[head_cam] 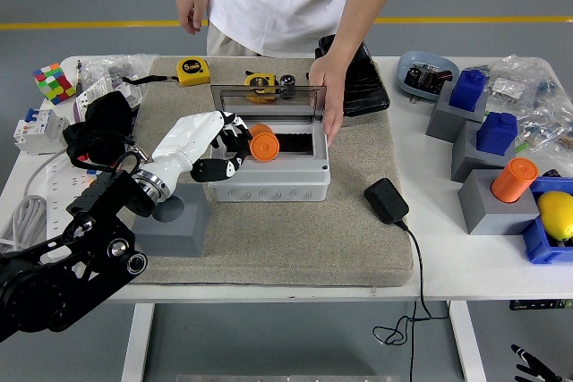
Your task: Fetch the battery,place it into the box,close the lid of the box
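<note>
The white counter [430, 266] is covered by a grey mat [295, 239], on which the grey box [269, 172] stands with its clear lid [267, 96] raised. The box's right edge is touched by a person's hand [329, 96] at the far side. The left hand [201, 145] is held over the box's left end, its fingers [235, 138] loosely spread and gripping nothing. Just right of the fingertips, the orange battery [262, 142] lies inside the box, its round end facing up toward the camera; its long axis cannot be told.

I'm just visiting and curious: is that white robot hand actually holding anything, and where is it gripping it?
It cannot be told for sure: the left hand is at the orange battery in the box, fingers by its left end.
</note>
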`<state>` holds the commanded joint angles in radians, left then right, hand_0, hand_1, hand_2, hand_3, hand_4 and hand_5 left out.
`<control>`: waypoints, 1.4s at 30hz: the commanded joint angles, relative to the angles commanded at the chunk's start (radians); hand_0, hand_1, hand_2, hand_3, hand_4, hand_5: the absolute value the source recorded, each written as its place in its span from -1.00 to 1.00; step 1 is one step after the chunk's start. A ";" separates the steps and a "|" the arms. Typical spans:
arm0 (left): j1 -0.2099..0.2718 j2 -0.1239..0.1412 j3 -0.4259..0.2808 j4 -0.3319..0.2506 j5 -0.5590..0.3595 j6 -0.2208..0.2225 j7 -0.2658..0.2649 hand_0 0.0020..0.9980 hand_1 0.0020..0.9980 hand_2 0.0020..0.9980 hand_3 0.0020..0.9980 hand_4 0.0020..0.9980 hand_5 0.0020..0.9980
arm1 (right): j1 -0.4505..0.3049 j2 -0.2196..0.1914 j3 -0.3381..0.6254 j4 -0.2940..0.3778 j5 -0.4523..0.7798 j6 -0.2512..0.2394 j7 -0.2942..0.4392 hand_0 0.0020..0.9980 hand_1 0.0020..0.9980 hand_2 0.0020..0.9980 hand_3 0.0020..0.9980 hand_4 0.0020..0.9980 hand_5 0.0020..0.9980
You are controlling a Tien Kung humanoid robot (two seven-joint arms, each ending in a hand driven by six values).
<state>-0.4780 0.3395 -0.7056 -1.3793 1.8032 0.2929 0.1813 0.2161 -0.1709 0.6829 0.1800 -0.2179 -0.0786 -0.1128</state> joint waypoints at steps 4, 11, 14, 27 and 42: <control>-0.010 -0.008 0.015 -0.001 -0.012 -0.002 0.002 -0.22 -0.04 -0.05 0.12 0.23 -1.00 | 0.001 -0.001 -0.003 0.000 0.002 -0.001 0.001 0.28 0.39 0.32 0.12 0.86 -0.05; -0.035 -0.038 0.033 0.004 -0.034 -0.003 -0.004 -0.23 -0.03 -0.05 0.13 0.25 -1.00 | 0.000 -0.001 -0.009 0.000 0.009 -0.001 0.002 0.28 0.39 0.32 0.12 0.86 -0.05; -0.050 -0.055 0.037 0.017 -0.043 -0.002 -0.009 -0.23 -0.03 -0.05 0.13 0.25 -1.00 | 0.002 -0.002 -0.014 0.000 0.014 -0.001 0.003 0.28 0.39 0.32 0.12 0.86 -0.05; -0.112 -0.150 0.070 0.128 -0.104 0.010 -0.038 -0.23 -0.05 -0.05 0.13 0.28 -1.00 | 0.004 -0.002 -0.030 0.000 0.027 0.000 0.005 0.29 0.39 0.32 0.12 0.86 -0.05; -0.109 -0.143 0.014 0.097 -0.081 0.043 -0.081 -0.24 -0.05 -0.06 0.12 0.29 -1.00 | 0.003 0.000 -0.024 0.000 0.025 0.000 0.005 0.29 0.39 0.32 0.12 0.86 -0.04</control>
<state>-0.5867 0.1964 -0.6917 -1.2827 1.7220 0.3356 0.1002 0.2191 -0.1710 0.6587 0.1800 -0.1930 -0.0783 -0.1083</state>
